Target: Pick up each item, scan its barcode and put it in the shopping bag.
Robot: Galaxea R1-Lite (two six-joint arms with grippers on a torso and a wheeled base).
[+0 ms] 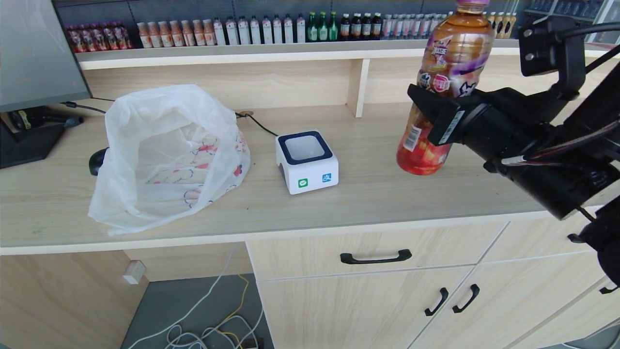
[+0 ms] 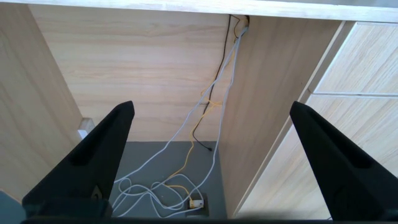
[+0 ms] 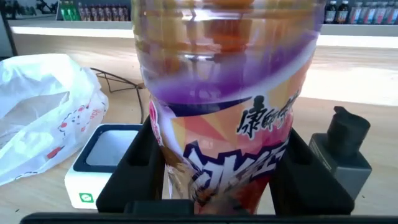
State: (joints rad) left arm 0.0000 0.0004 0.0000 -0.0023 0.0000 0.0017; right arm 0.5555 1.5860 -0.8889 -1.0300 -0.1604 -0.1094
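Left gripper (image 2: 211, 109) hangs low, facing the space under the counter, fingers spread wide and holding nothing. On the wooden counter (image 1: 368, 194), a white plastic shopping bag (image 1: 164, 155) stands open at the left, with a small white barcode scanner (image 1: 306, 162) just to its right. Further right, the right gripper (image 1: 436, 114) is clamped around an upright drink bottle (image 1: 453, 53). Scanning looks like the step in hand: the bottle must travel left and turn its barcode toward the scanner window.

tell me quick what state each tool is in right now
left tool: open, holding nothing.
right tool: closed on the tall clear plastic bottle of orange-brown drink with a purple label.
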